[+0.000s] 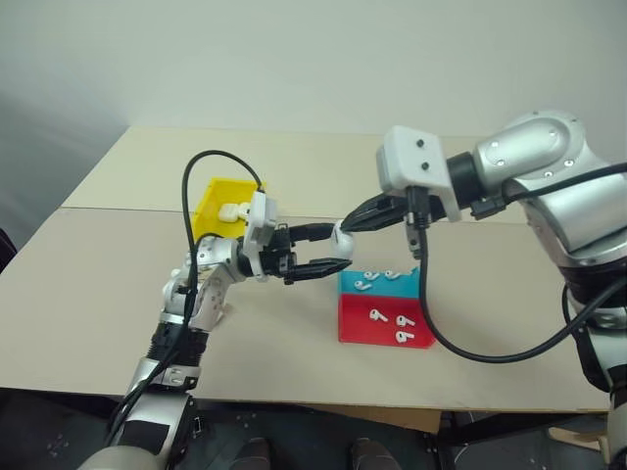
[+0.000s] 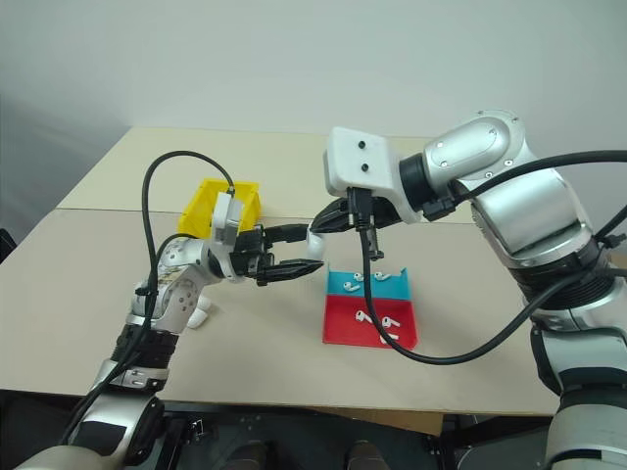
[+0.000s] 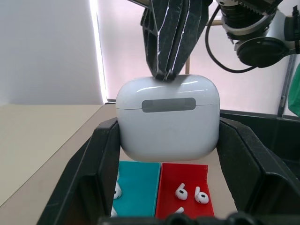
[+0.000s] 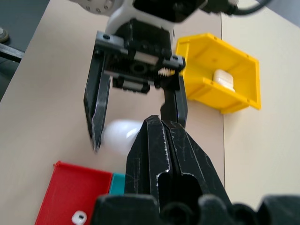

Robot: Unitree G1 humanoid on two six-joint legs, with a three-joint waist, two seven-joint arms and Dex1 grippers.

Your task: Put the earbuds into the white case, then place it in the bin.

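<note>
Left gripper (image 3: 166, 140) clamps the white case (image 3: 167, 117) upright, lid uppermost; right gripper (image 3: 171, 70), fingers pressed together and empty, touches the lid's top from above.

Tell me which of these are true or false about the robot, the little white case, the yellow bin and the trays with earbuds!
1. The left gripper holds the white case between its fingers. True.
2. The right gripper is wide open. False: its fingers are shut, tips at the case's lid.
3. The yellow bin is empty. False: a white case already lies in it.
4. Loose earbuds lie in the red tray and the blue tray. True.
</note>
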